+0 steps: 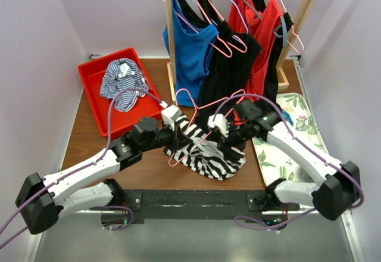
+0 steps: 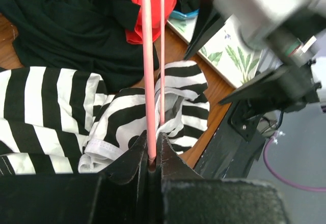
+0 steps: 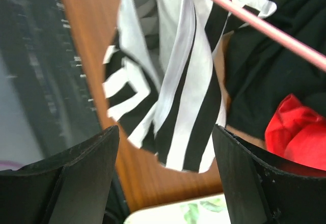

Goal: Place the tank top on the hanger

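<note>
You had bright, even light and faint shadows; your left wrist view blurred the right gripper's dark fingers (image 3: pixel 76 183).

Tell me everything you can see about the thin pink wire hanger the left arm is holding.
The thin pink wire hanger is triangular with a hook at the far end, smooth and glossy. It is held up over and partly in the black-and-white striped tank top. The left gripper is shut on one wire; striped fabric bunches against another.
</note>
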Controlling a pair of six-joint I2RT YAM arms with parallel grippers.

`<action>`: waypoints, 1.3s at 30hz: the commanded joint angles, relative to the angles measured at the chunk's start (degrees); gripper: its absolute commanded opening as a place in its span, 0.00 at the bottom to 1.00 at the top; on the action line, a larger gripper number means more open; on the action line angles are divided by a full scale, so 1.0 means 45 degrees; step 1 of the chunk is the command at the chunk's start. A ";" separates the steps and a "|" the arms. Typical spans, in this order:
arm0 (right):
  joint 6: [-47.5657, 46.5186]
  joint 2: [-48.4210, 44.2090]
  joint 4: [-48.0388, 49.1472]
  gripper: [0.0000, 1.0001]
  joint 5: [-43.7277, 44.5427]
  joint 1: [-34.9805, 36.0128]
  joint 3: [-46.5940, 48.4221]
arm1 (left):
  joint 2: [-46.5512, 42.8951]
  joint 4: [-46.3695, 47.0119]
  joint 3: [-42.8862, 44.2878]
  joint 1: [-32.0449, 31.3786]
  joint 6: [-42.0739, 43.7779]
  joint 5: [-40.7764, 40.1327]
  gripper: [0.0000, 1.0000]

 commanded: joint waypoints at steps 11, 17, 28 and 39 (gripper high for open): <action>0.2144 0.1261 0.3981 0.72 0.4635 0.1896 -0.0223 | -0.0531 0.0893 0.0415 0.0133 -0.1593 -0.0923 0.00; 0.2183 0.0735 0.4256 0.52 0.6002 0.1858 -0.0710 | -0.0882 0.0367 0.0377 0.0250 -0.1418 -0.1177 0.00; 0.3159 -0.1121 0.5289 0.49 0.7195 -0.0641 -0.1805 | -0.1840 -0.0142 0.0103 0.0581 -0.0773 -0.0866 0.00; 0.3843 -0.0536 0.5408 0.00 0.4466 -0.2947 -0.0732 | -0.2211 -0.0240 0.0005 0.0601 0.0926 0.1849 0.00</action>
